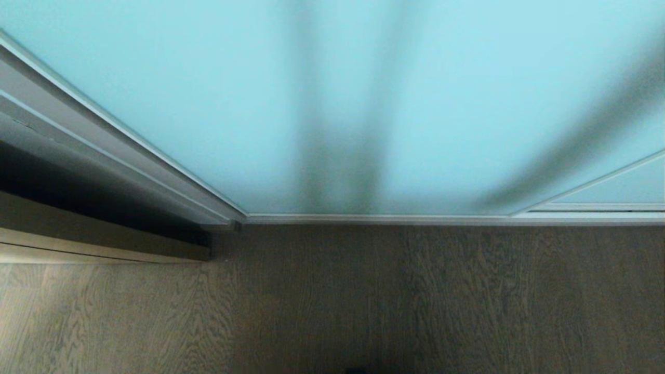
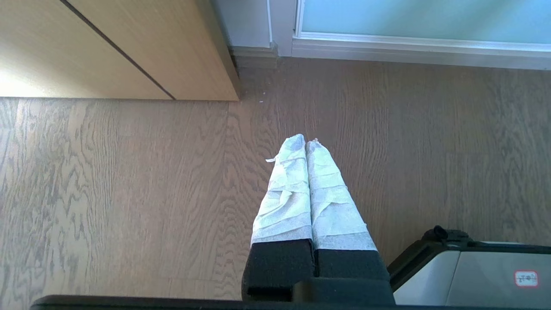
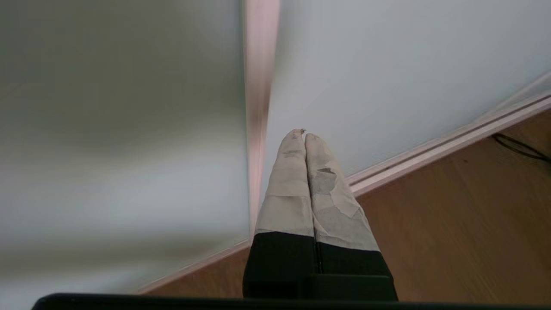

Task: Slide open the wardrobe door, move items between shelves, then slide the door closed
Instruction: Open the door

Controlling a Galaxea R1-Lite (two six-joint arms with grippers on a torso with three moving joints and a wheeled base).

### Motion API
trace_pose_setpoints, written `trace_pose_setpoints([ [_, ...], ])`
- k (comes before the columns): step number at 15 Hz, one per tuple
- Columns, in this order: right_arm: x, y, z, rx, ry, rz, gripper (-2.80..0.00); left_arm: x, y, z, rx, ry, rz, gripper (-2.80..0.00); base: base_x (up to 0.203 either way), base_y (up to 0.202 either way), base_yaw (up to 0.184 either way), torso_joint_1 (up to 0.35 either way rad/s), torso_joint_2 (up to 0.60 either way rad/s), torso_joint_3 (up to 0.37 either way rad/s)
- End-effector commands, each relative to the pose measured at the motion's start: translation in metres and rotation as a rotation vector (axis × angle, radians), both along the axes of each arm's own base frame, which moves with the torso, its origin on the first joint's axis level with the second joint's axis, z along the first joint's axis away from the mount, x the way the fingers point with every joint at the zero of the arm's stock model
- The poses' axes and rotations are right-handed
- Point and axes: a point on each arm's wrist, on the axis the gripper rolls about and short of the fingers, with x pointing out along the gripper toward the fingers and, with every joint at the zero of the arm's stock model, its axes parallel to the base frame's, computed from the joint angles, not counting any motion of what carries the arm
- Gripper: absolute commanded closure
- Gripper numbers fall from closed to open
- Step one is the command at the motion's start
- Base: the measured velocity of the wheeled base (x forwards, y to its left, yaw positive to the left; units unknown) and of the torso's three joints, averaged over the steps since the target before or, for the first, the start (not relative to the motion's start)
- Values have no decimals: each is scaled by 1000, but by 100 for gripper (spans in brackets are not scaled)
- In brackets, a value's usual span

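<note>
The sliding wardrobe door (image 1: 332, 104), frosted pale aqua glass in a thin silvery frame, fills the upper head view and stands closed down to its bottom rail (image 1: 415, 219). Neither arm shows in the head view. My right gripper (image 3: 304, 135) is shut with nothing between its taped fingers. It points at the frosted glass (image 3: 387, 64), just beside a vertical frame strip (image 3: 258, 86), low near the floor track. My left gripper (image 2: 306, 142) is shut and empty, parked pointing down over the wood floor. The items and the shelves are hidden behind the door.
A second frosted panel (image 1: 618, 189) overlaps at the far right. A light wooden cabinet (image 2: 129, 51) stands on the left beside the wardrobe's side frame (image 1: 104, 145). A dark cable (image 3: 521, 148) lies on the floor by the track. Part of my base (image 2: 473, 275) is below the left gripper.
</note>
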Motion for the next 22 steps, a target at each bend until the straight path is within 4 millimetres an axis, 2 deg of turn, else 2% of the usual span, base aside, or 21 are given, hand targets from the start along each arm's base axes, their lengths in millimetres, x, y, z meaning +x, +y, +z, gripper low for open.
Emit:
trace_pose_setpoints([
  [1, -9, 7, 4, -9, -11, 10, 0, 0, 0, 0, -1, 1, 1, 0, 0, 0, 0, 0, 0, 0],
  [5, -11, 12, 0, 99, 58, 143, 0, 0, 0, 0, -1, 3, 1, 0, 0, 0, 0, 0, 0, 0],
  [14, 0, 5, 0, 124, 64, 165, 0, 0, 0, 0, -1, 1, 1, 0, 0, 0, 0, 0, 0, 0],
  [22, 12, -2, 10, 131, 38, 204, 0, 0, 0, 0, -1, 1, 1, 0, 0, 0, 0, 0, 0, 0],
])
